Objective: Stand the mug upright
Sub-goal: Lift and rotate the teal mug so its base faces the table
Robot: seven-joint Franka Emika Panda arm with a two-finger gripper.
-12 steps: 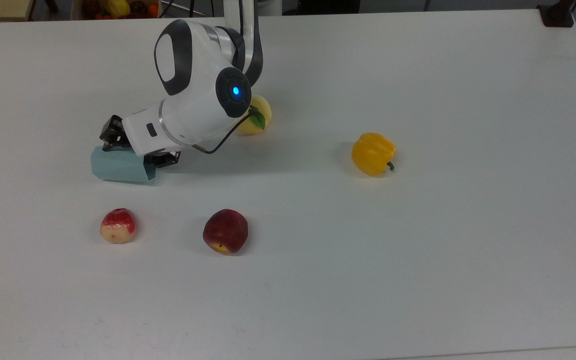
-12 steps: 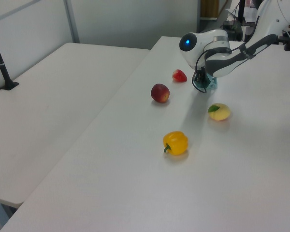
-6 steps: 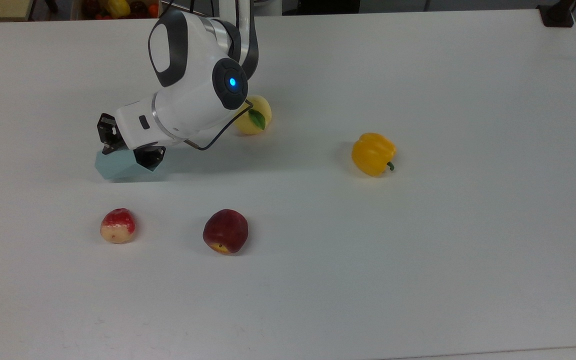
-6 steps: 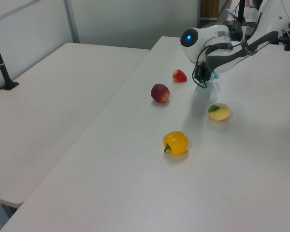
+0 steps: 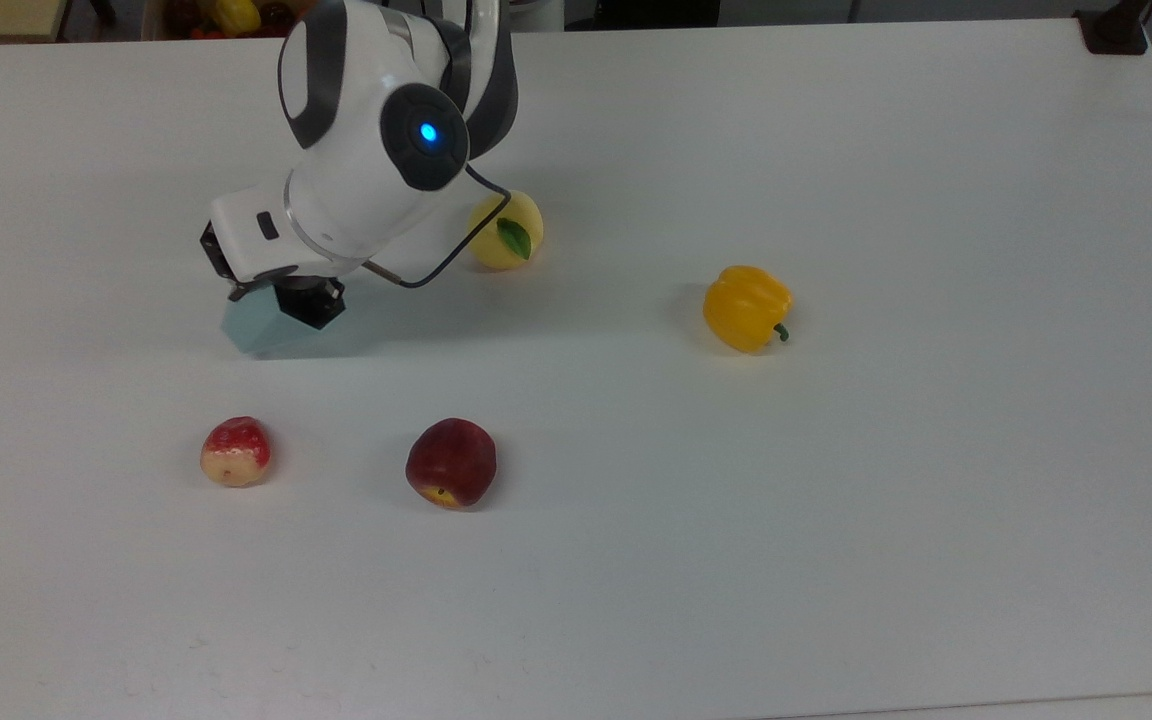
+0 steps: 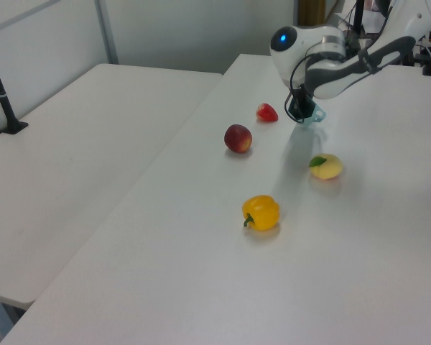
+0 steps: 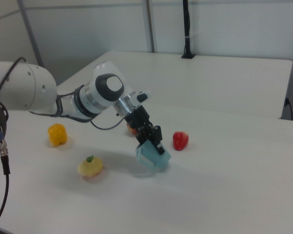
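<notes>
Mug [image 5: 261, 325] sat in the top view under the hand [image 5: 281, 290], whose fingers were closed on its rim, well to the top view's left of the yellow pepper [image 5: 746, 307]. A lemon [image 5: 506, 230] lay between mug and pepper on the white tabletop [image 5: 836, 500]. In the left view the mug [image 6: 314, 115] was beyond the pepper [image 6: 261, 213], near a strawberry [image 6: 266, 112]. In the right view it [image 7: 153, 156] hung tilted in the hand [image 7: 154, 139], seemingly raised, to the right view's right of the pepper [image 7: 57, 134].

Robot arm [image 5: 366, 170]: glossy white shell, dark grey joint caps, one lit blue; thin black cable; black gripper [image 7: 149, 132].
</notes>
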